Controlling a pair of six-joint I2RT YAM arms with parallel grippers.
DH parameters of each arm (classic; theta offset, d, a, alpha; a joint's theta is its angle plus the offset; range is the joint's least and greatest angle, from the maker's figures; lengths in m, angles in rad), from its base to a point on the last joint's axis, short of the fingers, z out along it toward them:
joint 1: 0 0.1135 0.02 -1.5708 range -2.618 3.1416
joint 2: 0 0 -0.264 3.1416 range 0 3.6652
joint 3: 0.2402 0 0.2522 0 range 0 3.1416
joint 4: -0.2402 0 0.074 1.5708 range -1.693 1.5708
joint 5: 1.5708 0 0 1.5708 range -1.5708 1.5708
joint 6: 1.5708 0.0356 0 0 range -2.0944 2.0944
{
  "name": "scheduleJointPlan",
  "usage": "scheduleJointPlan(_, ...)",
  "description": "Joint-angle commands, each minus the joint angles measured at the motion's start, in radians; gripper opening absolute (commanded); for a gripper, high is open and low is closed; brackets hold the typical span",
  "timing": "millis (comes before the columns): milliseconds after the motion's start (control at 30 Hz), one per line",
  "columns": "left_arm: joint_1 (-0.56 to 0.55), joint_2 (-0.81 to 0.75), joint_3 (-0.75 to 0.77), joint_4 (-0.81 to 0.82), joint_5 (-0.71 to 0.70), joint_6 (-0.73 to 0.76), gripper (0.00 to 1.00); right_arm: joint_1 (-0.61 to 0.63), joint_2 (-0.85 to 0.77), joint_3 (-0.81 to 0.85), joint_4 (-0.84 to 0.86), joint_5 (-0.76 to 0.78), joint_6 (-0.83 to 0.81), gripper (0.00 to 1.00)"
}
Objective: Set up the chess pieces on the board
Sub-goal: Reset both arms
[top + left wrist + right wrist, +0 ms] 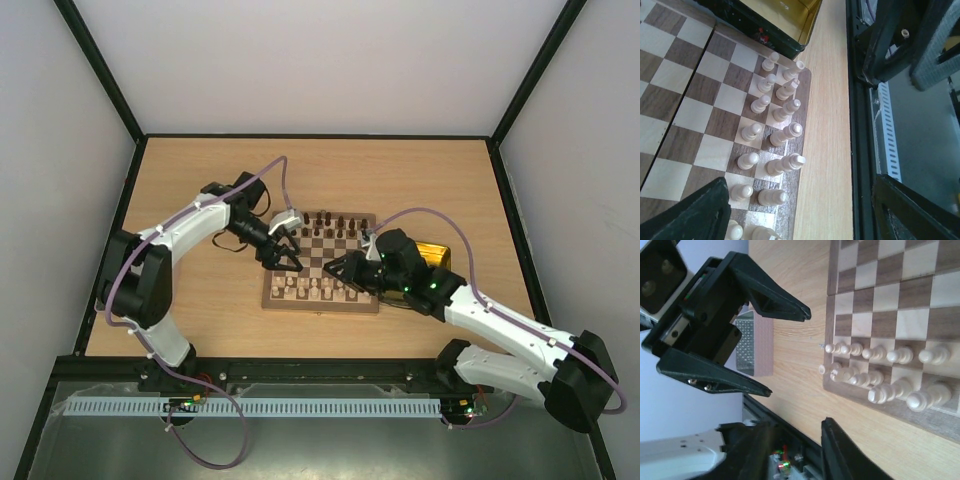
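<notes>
The board [272, 296] lies mid-table. Dark brown chess pieces [330, 222] stand along its far rows and pale cream ones [318, 288] along its near rows. My left gripper [285, 255] hangs open and empty over the board's left part. In the left wrist view its fingers [695, 215] frame the cream pieces [782, 135] at the board's [685, 120] near edge. My right gripper [340, 268] is open and empty over the board's right half. The right wrist view shows its gripper [792, 440], the left gripper [790, 352], and cream pieces [880, 370].
A shiny gold tray [442, 252] sits just right of the board behind the right arm; it also shows in the left wrist view [805, 27]. A white slotted rail [250, 407] runs along the near edge. Black-framed walls enclose the table.
</notes>
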Motion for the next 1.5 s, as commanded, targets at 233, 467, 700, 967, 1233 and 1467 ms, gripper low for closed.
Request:
scheduleJointPlan(233, -0.027, -0.163, -0.069, 0.199, -0.277, -0.18, 0.89, 0.005, -0.064, 0.003, -0.211, 0.243, -0.13, 0.64)
scheduleJointPlan(467, -0.097, -0.292, -0.15, 0.274, -0.521, -0.228, 0.99, 0.006, 0.02, 0.111, -0.434, 0.482, -0.268, 0.66)
scheduleJointPlan(700, -0.1, -0.36, -0.179, 0.204, -0.584, -0.224, 0.99, 0.005, 0.024, 0.222, -0.554, 0.588, -0.31, 0.66)
scheduleJointPlan(967, -0.099, -0.474, -0.187, 0.096, -0.548, -0.24, 0.99, 0.005, -0.04, 0.225, -0.673, 0.586, -0.306, 0.66)
scheduleJointPlan(1233, -0.1, -0.52, -0.217, 0.077, -0.525, -0.271, 0.99, 0.005, -0.043, 0.228, -0.754, 0.584, -0.333, 0.66)
scheduleJointPlan(1467, -0.103, -0.523, -0.22, 0.078, -0.516, -0.283, 0.99, 0.005, -0.044, 0.225, -0.744, 0.587, -0.353, 0.65)
